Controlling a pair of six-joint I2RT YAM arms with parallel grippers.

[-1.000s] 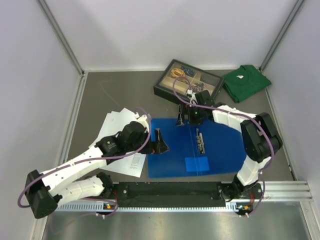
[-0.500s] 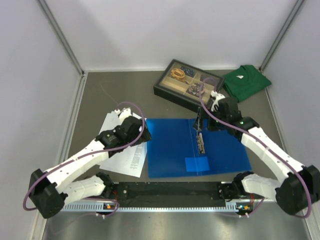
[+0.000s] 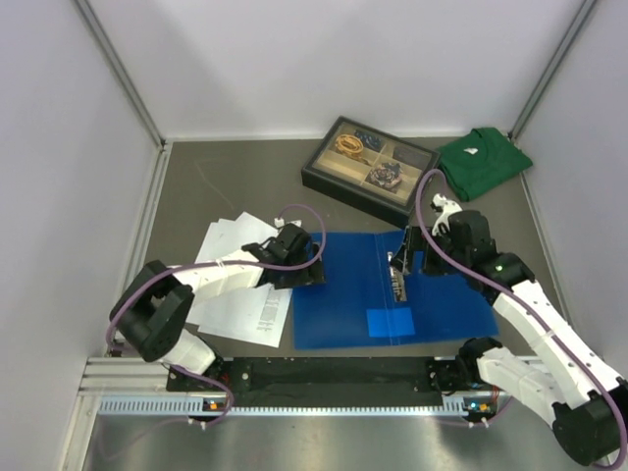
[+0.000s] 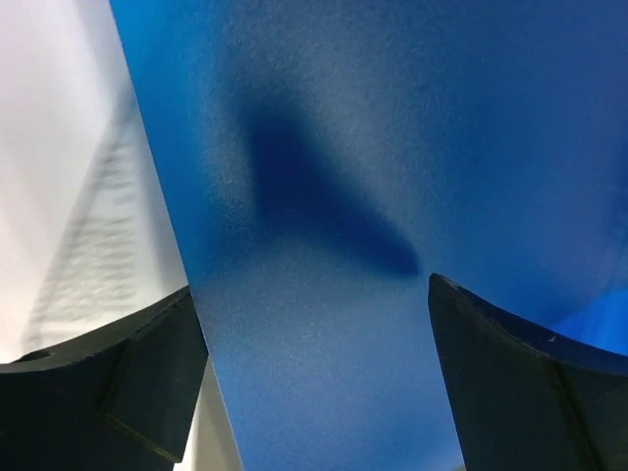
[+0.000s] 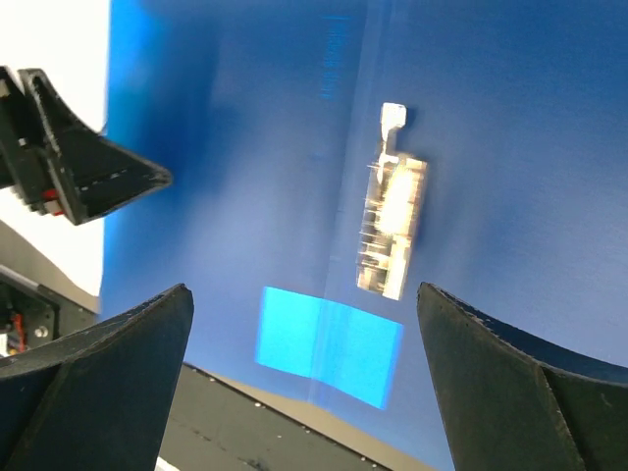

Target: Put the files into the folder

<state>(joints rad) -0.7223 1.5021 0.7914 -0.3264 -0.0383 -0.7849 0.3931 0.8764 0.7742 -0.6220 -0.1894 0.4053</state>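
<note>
1. Far left: the files (image 3: 240,316) lie in a loose, fanned stack on the table, their right edge just beside the folder's left edge. They look thin, light and floppy, so a pinch at one corner would likely lift a single sheet and let the rest slide. My call is to take the whole stack by its near-right edge, fingers above and below.
2. The left gripper (image 3: 309,273) hovers low over the seam where paper meets plastic. Its jaws are spread wide and hold nothing; the wrist view shows white sheet under one finger and blue under the other.
3. Centre: the folder (image 3: 343,294) lies open and flat, bright blue, between the two arms. It looks smooth and slick, stiffer than the paper but bendy, so sheets should glide in while the folder may skate if pushed.
4. On its spine sits a metal clip (image 3: 395,283), a snag risk for incoming sheet edges.
5. Right: the right gripper (image 3: 400,257) hangs above that clip, jaws wide and empty, well placed to pin the folder down.
</note>
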